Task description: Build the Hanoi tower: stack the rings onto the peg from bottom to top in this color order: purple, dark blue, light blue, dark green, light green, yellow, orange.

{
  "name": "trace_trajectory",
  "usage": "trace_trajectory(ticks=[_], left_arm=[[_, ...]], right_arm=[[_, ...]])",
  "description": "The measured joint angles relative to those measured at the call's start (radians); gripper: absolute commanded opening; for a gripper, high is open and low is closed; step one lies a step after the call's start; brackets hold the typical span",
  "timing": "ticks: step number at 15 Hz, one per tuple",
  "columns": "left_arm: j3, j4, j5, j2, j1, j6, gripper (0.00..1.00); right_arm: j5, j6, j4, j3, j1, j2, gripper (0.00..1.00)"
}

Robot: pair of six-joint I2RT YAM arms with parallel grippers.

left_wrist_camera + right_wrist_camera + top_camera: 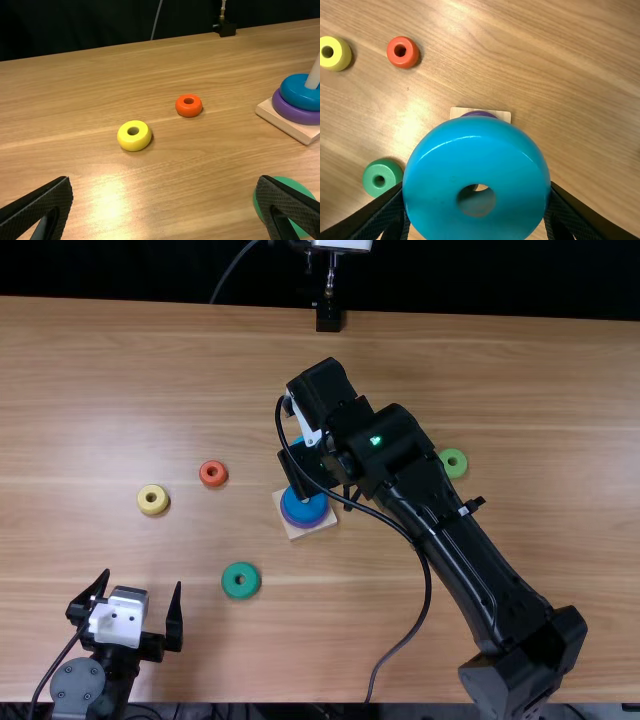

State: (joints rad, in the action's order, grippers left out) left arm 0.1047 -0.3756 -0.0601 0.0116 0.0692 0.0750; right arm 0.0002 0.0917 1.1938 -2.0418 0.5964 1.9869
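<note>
The right gripper point(312, 468) has the light blue ring point(477, 140) between its fingers, one on either side of its rim, so they stand apart by about the ring's width. It holds the ring flat side to the right wrist camera, over the base point(272, 115) — in that view the ring hides most of the base, and a small pale patch shows through its hole. On the base, the purple ring point(295, 111) lies lowest around the peg point(314, 72), and the dark blue ring point(300, 94) sits directly on it, with the peg rising above both. The left gripper point(142, 580) is near the table's near edge on the left, its fingers spread wide with nothing between them. Four rings lie loose on the table point(560, 390), each with its hole facing up: the dark green ring point(240, 581) between the left gripper and the base, the yellow ring point(153, 500) farthest left, the orange ring point(213, 474) between the yellow one and the base and a little farther back, and the light green ring point(453, 462) on the other side of the base, just beside the slanting right arm point(455, 550) in the top view. A black cable point(428, 590) loops beside that arm — and a small dark stand point(328, 316) is at the table's far edge
</note>
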Motion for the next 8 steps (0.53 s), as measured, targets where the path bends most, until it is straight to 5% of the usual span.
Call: trace_trajectory(ticks=[8], left_arm=[[0.000,0.000,0.000,0.000,0.000,0.000,1.00]], right_arm=[[0.000,0.000,0.006,0.000,0.006,0.000,0.00]])
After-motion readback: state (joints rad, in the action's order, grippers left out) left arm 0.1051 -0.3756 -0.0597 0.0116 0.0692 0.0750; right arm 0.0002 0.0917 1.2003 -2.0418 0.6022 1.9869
